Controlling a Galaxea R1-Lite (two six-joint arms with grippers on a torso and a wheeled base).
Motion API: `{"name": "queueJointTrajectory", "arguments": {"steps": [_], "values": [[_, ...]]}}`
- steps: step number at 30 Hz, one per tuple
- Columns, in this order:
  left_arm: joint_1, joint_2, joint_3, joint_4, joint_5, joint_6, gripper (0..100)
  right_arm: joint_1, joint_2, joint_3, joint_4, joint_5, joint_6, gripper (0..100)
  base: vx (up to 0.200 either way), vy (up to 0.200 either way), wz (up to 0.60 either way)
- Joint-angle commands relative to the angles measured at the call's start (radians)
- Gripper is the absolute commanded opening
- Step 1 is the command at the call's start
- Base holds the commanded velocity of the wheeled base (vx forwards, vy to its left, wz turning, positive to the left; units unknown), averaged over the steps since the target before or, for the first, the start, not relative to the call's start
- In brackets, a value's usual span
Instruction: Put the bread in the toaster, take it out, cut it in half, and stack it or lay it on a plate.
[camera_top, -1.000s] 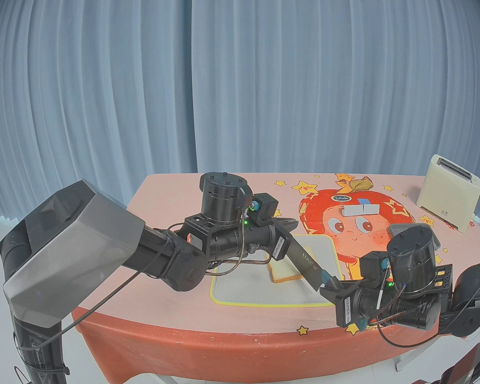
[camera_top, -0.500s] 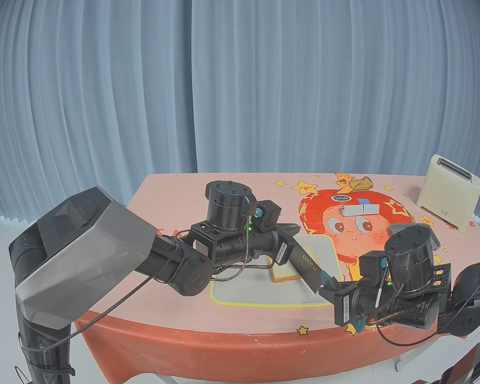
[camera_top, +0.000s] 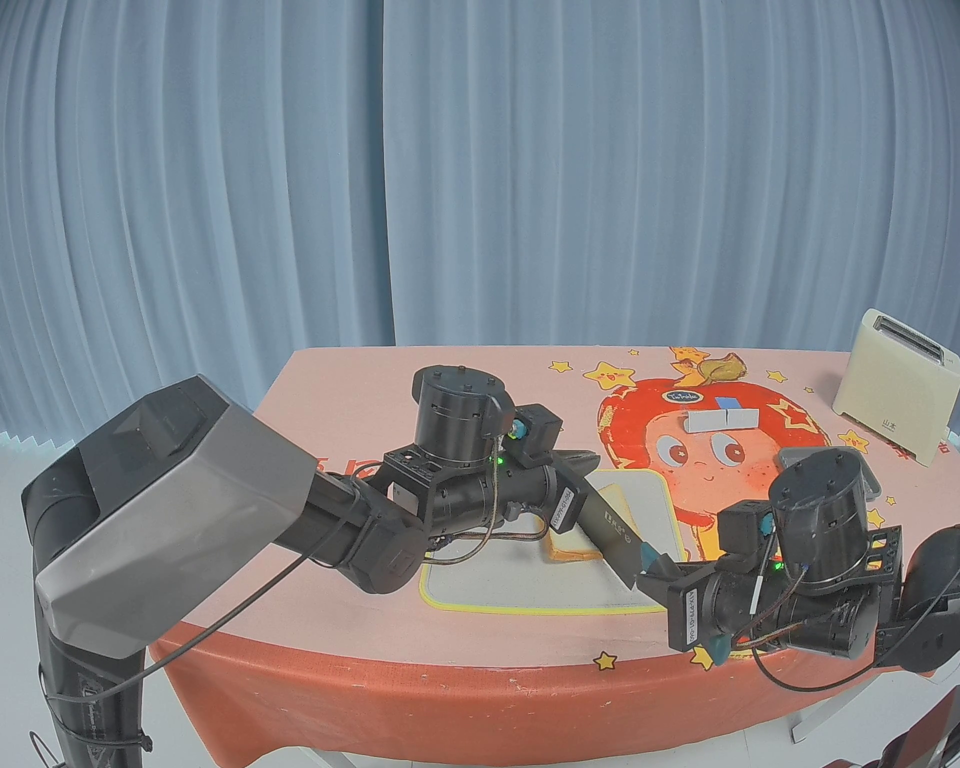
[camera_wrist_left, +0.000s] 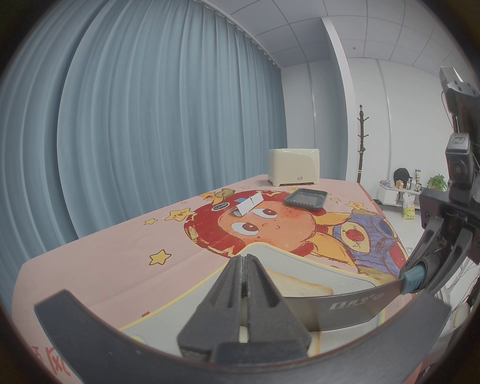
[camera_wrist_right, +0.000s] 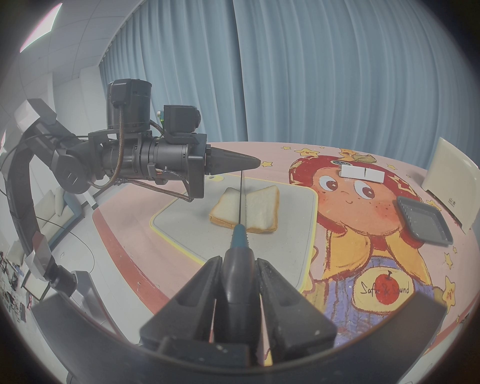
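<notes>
Over the last second the left arm has moved down a little, most of that travel coming early, and the left gripper (camera_top: 590, 462) now hangs with its jaws clenched together on nothing, their tip right above the far end of the knife (camera_top: 610, 525). Whether it actually presses on the blade cannot be told. The right gripper (camera_top: 655, 572) has barely shifted; its jaws are clamped on the knife's teal handle, and the blade runs edge-down across the middle of the bread (camera_wrist_right: 260, 210). The bread lies on the white cutting mat (camera_top: 500, 580), its two halves at an angle to each other along the blade line. This suggests the toasting part is done and the cut is under way, with the left arm probably arriving to steady or bear down on the blade. The toaster (camera_top: 895, 385) stands at the desk's far right corner, and the dark tray (camera_wrist_right: 424, 220) that likely serves as the plate sits near it, well apart from the bread.
</notes>
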Motion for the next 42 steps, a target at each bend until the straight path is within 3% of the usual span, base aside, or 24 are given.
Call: {"name": "queueJointTrajectory", "arguments": {"steps": [1, 42], "values": [[0.003, 0.009, 0.001, 0.003, -0.001, 0.000, 0, -0.008, -0.004, -0.003, -0.002, -0.001, -0.001, 0, 0.000, 0.000, 0.00], [0.002, 0.006, 0.002, 0.005, 0.003, 0.002, 0, -0.001, 0.010, 0.006, -0.001, -0.001, -0.001, 0, 0.000, 0.000, 0.00]]}}
